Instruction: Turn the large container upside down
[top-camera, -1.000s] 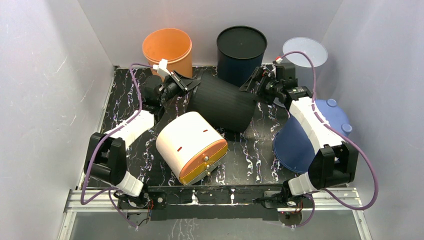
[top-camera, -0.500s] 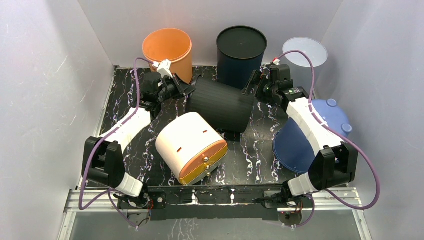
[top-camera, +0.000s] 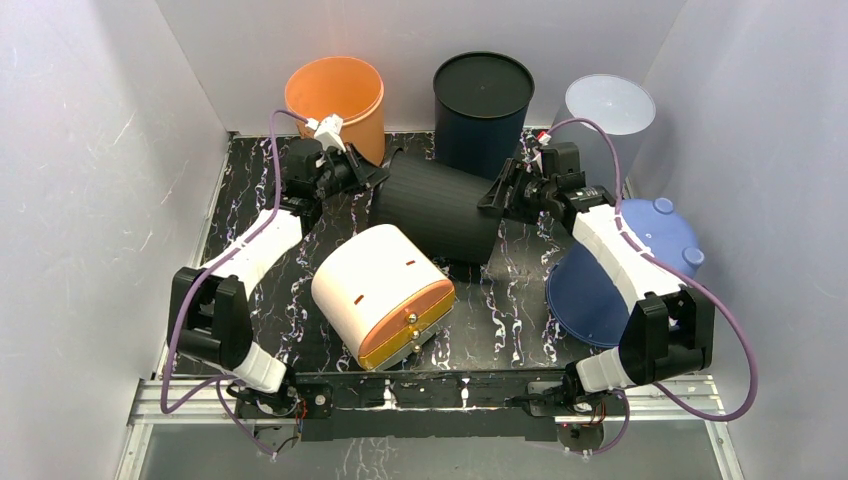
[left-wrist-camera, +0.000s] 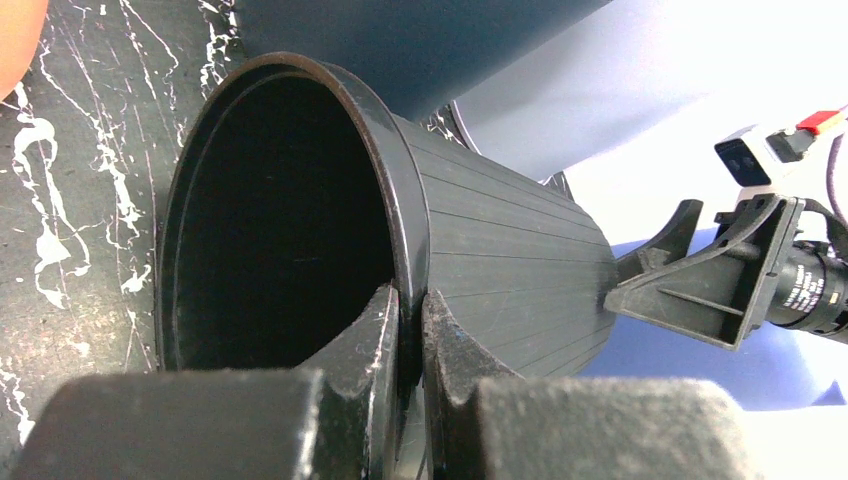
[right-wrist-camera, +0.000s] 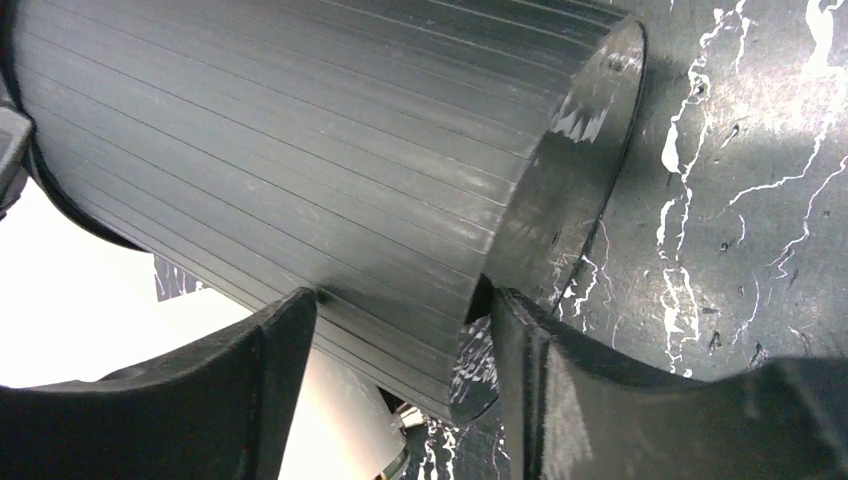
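Big black container (top-camera: 440, 208) lies on its side in the middle of the table (top-camera: 500, 300).
Left gripper (left-wrist-camera: 410, 300) reaches out and pinches its rim; right gripper (right-wrist-camera: 402, 300) bends in, fingers spread around the bottom edge, squeeze unclear.

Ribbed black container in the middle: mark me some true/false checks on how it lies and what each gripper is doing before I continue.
The ribbed black plastic container lies on its side. True.
The left gripper is shut on its rim. True.
The right gripper hangs clear of it. False: its fingers straddle the base edge.
Its open mouth faces the right gripper. False: it faces the left gripper.
The orange plastic bucket is tipped over. False: it stands upright.
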